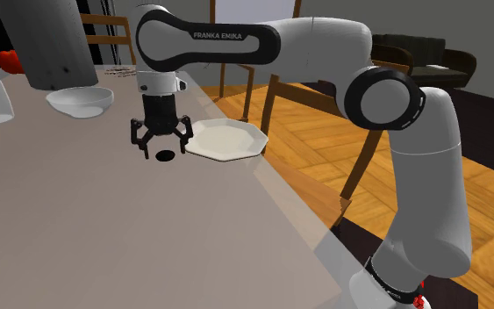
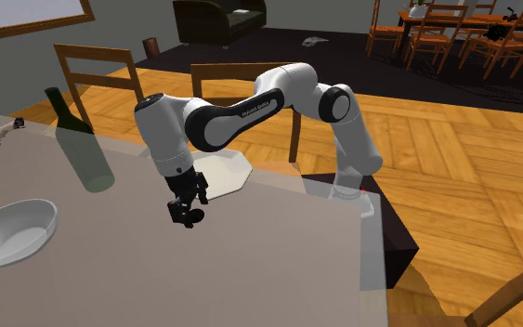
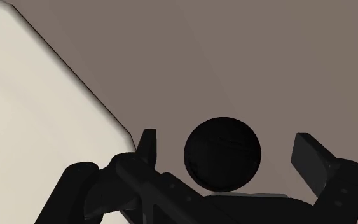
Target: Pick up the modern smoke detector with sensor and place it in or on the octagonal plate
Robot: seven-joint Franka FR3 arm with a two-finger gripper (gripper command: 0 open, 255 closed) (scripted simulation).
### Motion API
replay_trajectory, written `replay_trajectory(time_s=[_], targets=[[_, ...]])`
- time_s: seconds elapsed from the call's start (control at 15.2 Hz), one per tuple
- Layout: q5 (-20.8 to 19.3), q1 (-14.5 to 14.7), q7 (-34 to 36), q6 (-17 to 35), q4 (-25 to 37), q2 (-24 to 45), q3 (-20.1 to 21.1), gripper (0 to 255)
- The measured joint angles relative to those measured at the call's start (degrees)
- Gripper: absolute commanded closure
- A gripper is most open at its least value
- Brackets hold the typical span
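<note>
**Item 1. Bowl** [image 1: 80, 101]: white and shallow. It sits on the table [image 1: 104, 237] toward the shoulder view's left, well apart from the work, and has no part in the task.

**Item 2. Bottle** [image 2: 76, 144]: green, translucent and upright. It stands behind the bowl in the second exterior view and is to be kept clear of.

**Item 3. Pincer** [image 1: 161, 145]: black, pointing straight down, low over the table. Its fingers [image 3: 147, 143] are spread wide and hold nothing. In the wrist view they flank item 4, with a gap on each side.

**Item 4. Smoke detector** [image 1: 164, 155]: a small black disc lying flat on the table directly beneath the pincer. It is near the plate's rim but apart from it.

**Item 5. Octagonal plate** [image 1: 236, 140]: white with nothing on it. It rests by the table's edge, to the shoulder view's right of the detector.

**Item 6. Chair** [image 1: 271, 97]: wooden, beyond the table's edge.

**Handling note.** The step in hand appears to be the final descent onto the detector.
- The disc is low and flat, so the fingers likely need to drop almost to the table and meet its rim rather than ride over its top.
- Keep the disc centred between the fingers and close evenly, or it may skid toward the plate.
- Lift straight up before crossing; the carry to the plate looks short.
</note>
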Motion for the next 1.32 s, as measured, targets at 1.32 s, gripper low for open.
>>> replay_trajectory(time_s=[1.32], targets=[[-0.6,1.3,0.8,-7.2,9.4,2.1,0.0,255]])
